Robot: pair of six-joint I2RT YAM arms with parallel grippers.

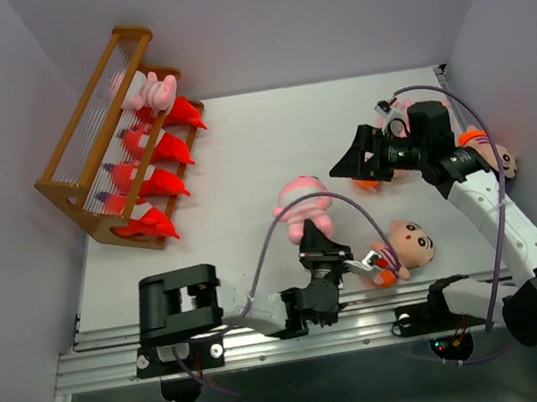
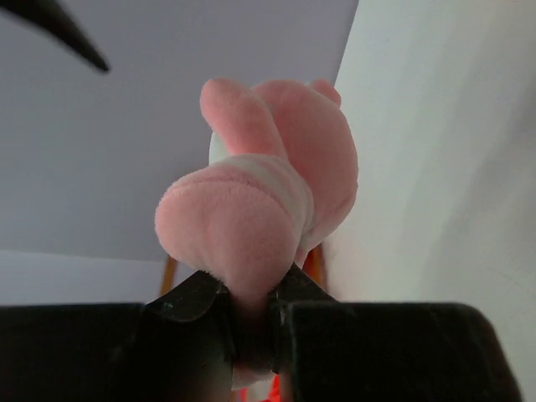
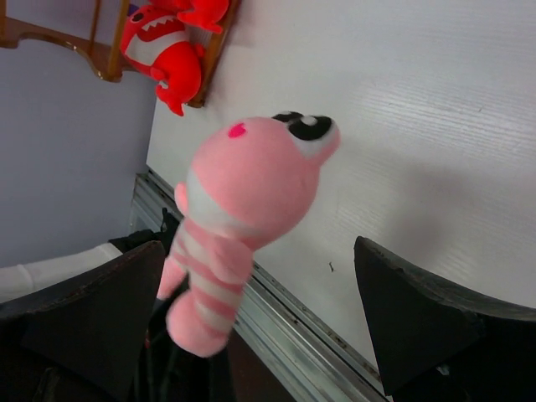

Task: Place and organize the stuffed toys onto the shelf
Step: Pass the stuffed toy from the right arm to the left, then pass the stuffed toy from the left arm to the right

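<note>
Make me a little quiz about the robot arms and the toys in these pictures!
1. True or false: the left gripper is shut on a pink pig.
2. Pick one: how many red monsters sit on the shelf? A two, B four, C six.
3. Fill the gap: the right gripper is wide ___ and holds nothing.

Key: 1 false; 2 B; 3 open.
</note>
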